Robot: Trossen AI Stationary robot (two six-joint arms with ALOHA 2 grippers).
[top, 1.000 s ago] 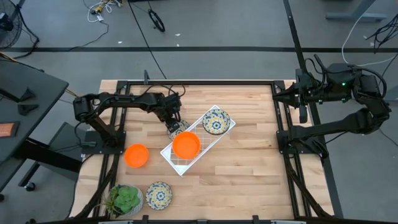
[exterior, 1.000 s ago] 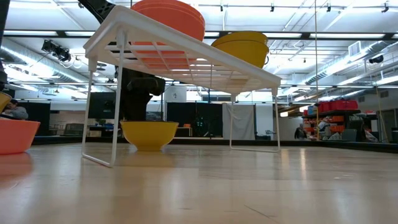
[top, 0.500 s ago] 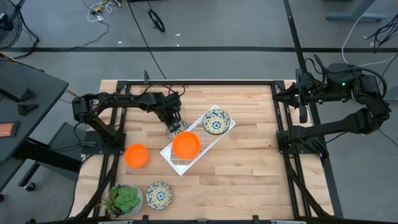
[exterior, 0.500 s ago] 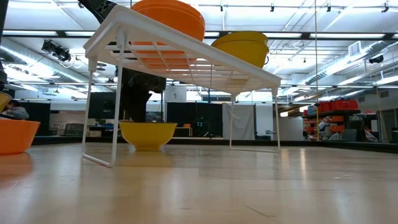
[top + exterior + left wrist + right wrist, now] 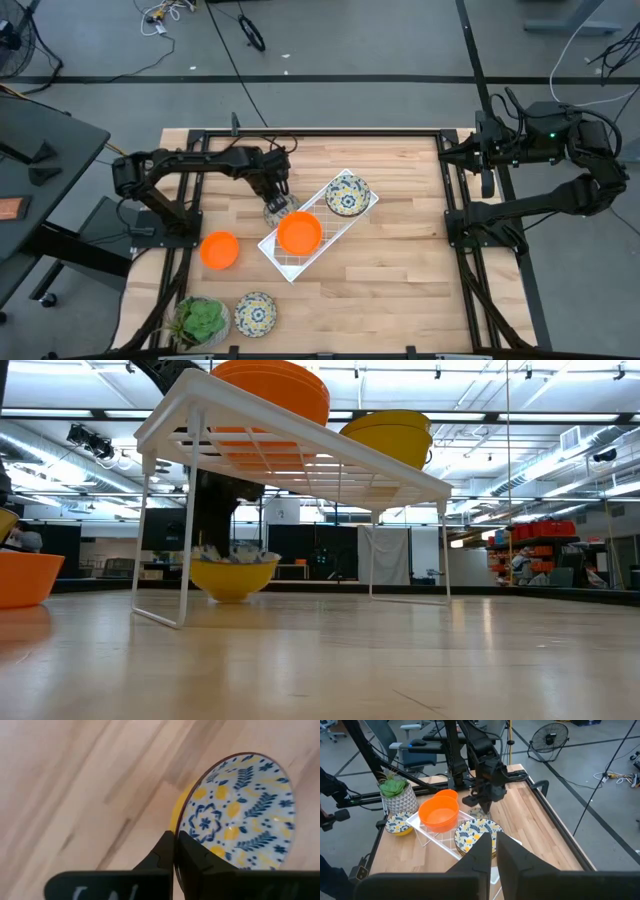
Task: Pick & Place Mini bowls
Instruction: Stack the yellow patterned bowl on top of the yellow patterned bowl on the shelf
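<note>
A white mini bowl with a blue-and-yellow floral inside and a yellow outside (image 5: 235,815) sits just left of the white wire rack (image 5: 318,222). My left gripper (image 5: 175,842) is shut on it. The same bowl (image 5: 234,572) shows tipped under the rack in the low view. On the rack stand an orange bowl (image 5: 299,232) and a floral bowl (image 5: 347,195). Another orange bowl (image 5: 219,249) and another floral bowl (image 5: 255,313) rest on the table. My right gripper (image 5: 494,844) is shut and touches nothing. The right arm (image 5: 520,208) is folded at the table's right edge. My left gripper pinches the floral bowl's rim (image 5: 176,822) with one finger inside the bowl and one on its yellow outer wall. The fingers come from above, pointing down. The bowl is tipped a little; whether its foot (image 5: 232,598) is still on the table, I cannot tell.
A potted green plant (image 5: 200,320) stands at the near left corner. The rack's thin legs (image 5: 186,560) stand right beside the held bowl. Bare wood (image 5: 400,280) lies to the right of the rack and in front of it.
My left gripper has shut on the floral bowl's rim and moved slightly up. The bowl, which stood level on the table, is now tipped so that its patterned inside shows in the low view.
</note>
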